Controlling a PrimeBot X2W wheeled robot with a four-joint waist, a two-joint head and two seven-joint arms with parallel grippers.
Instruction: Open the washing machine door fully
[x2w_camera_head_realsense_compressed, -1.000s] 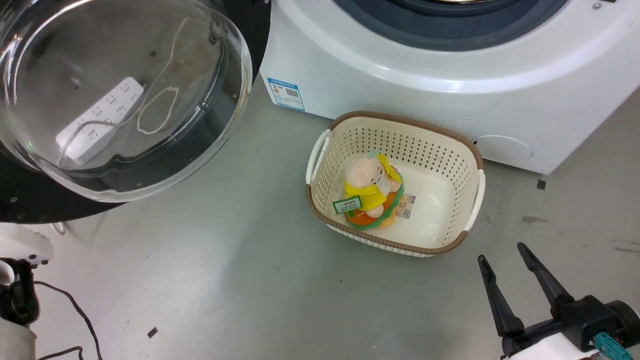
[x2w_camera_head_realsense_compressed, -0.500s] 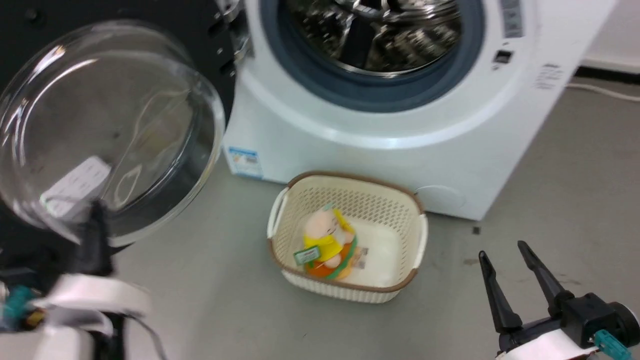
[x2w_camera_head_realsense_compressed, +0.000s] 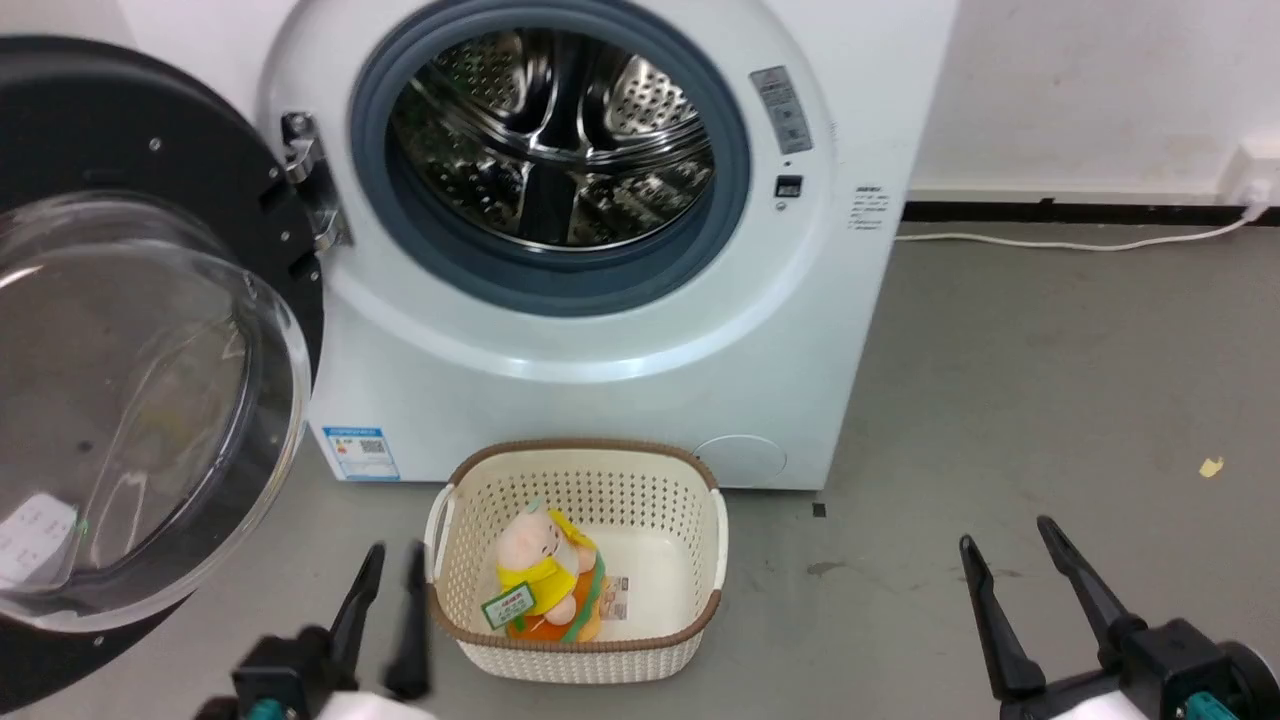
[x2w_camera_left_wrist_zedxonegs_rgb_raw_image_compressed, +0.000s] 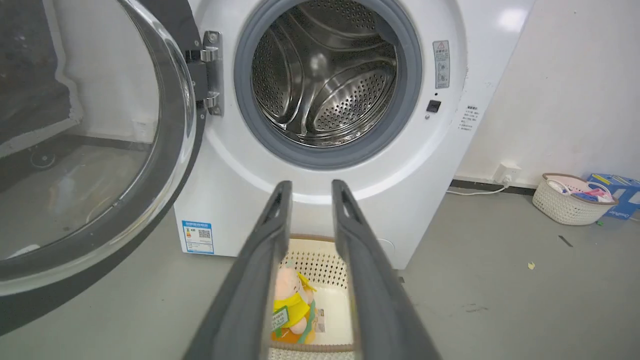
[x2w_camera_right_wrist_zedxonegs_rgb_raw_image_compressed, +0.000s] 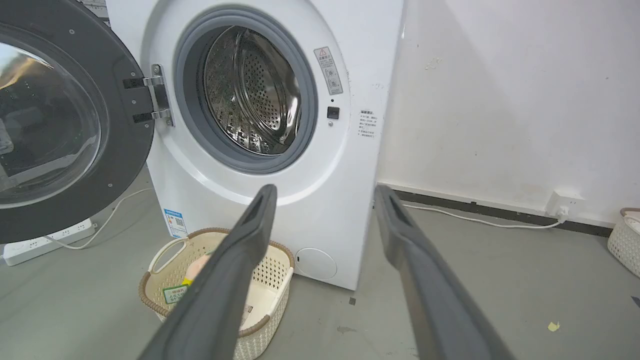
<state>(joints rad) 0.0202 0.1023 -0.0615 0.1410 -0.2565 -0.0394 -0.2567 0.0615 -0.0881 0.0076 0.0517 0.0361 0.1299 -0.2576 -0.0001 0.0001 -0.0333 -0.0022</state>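
The washing machine (x2w_camera_head_realsense_compressed: 600, 380) stands white ahead of me, its steel drum (x2w_camera_head_realsense_compressed: 560, 140) showing through the grey-ringed mouth. The washing machine door (x2w_camera_head_realsense_compressed: 150, 130), a black disc with a clear glass bowl (x2w_camera_head_realsense_compressed: 130, 400), hangs swung out to the left on its hinge (x2w_camera_head_realsense_compressed: 305, 180); it also shows as the door (x2w_camera_left_wrist_zedxonegs_rgb_raw_image_compressed: 75, 150) and the door (x2w_camera_right_wrist_zedxonegs_rgb_raw_image_compressed: 125, 145). My left gripper (x2w_camera_head_realsense_compressed: 396, 548) is low, just left of the basket and apart from the door, its fingers (x2w_camera_left_wrist_zedxonegs_rgb_raw_image_compressed: 280, 215) slightly parted with nothing between them. My right gripper (x2w_camera_head_realsense_compressed: 1005, 532) stands open at the lower right, holding nothing.
A cream perforated basket (x2w_camera_head_realsense_compressed: 700, 560) with a plush toy (x2w_camera_head_realsense_compressed: 545, 575) sits on the grey floor before the machine. A white power strip (x2w_camera_right_wrist_zedxonegs_rgb_raw_image_compressed: 45, 240) lies under the door. A white cable (x2w_camera_head_realsense_compressed: 1050, 243) runs along the wall. Another basket (x2w_camera_left_wrist_zedxonegs_rgb_raw_image_compressed: 570, 205) stands far right.
The head camera has tilted up, so the machine's mouth now shows. My left gripper has come away from the door's lower edge to beside the basket, fingers parting a little. The right gripper has moved up and sideways, still open.
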